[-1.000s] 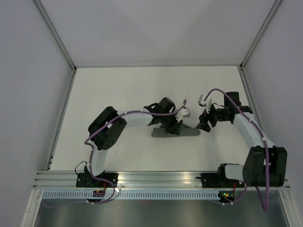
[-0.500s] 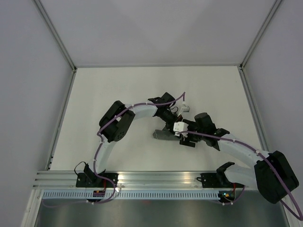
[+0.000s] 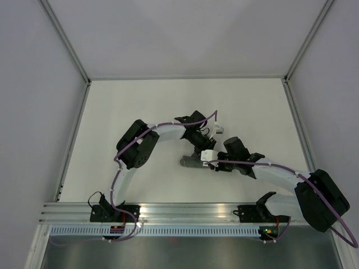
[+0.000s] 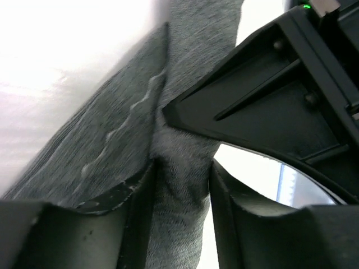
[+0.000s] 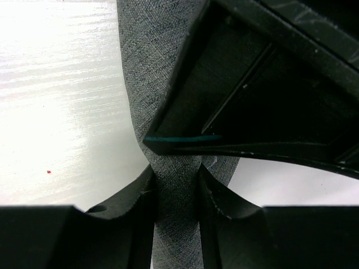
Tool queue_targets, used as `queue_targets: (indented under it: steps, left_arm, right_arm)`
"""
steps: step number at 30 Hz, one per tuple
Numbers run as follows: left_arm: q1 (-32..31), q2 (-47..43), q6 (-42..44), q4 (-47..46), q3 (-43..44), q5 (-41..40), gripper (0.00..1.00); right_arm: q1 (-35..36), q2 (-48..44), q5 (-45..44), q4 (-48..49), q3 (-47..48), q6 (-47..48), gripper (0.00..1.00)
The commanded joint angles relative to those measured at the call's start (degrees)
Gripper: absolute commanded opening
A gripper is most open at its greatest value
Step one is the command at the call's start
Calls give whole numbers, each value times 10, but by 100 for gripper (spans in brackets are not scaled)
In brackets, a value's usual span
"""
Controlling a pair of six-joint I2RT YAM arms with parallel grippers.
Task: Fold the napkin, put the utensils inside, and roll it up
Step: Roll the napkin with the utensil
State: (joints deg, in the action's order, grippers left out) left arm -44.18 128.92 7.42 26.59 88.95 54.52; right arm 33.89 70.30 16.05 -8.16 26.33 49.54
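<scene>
The napkin (image 3: pixel 188 162) lies as a narrow dark grey roll on the white table, just in front of both wrists. My left gripper (image 3: pixel 200 150) comes down on it from behind. In the left wrist view the grey cloth (image 4: pixel 112 134) fills the gap between the tips of the left gripper (image 4: pixel 182 168). My right gripper (image 3: pixel 210 164) meets the roll from the right. In the right wrist view its jaws (image 5: pixel 175 174) press both sides of the cloth (image 5: pixel 146 67), close under the left gripper's black finger. The utensils are hidden.
The white table (image 3: pixel 140 112) is bounded by grey walls at the left, back and right. An aluminium rail (image 3: pixel 190 210) carrying both arm bases runs along the near edge. The two grippers stand almost touching over the roll.
The right arm swung in from the right side of the table to the roll, and its jaws closed on the cloth. The left gripper barely moved on the roll.
</scene>
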Motion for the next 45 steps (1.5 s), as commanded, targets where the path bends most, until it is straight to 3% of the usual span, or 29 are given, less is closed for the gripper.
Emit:
queue_targets:
  steps: [1,6,11,19,29,36,45]
  left_arm:
    - [9,-56,-35,-36,-41,-119,49]
    - [26,-125,-69,-112,-66,-179,52]
    - [33,-197,-97,-147,-96,-296,55]
    - [40,-344,-136,-285,-262,-486,57]
    - [17,-517,-133,-446,-460,-564,57]
    - [-124,-522,-17,-454,-492,-697,61]
    - [-248,-387,129,-474,-453,-774,63]
  right_arm:
    - [-2,13,-5,-33,22,12,30]
    - [-2,24,7,-65,37,12,28]
    - [-1,47,16,-91,59,13,27]
    - [-38,134,83,-192,144,35,26]
    - [-107,333,177,-403,336,114,26]
    - [-136,459,205,-501,441,141,25]
    - [-152,534,218,-547,517,144,25]
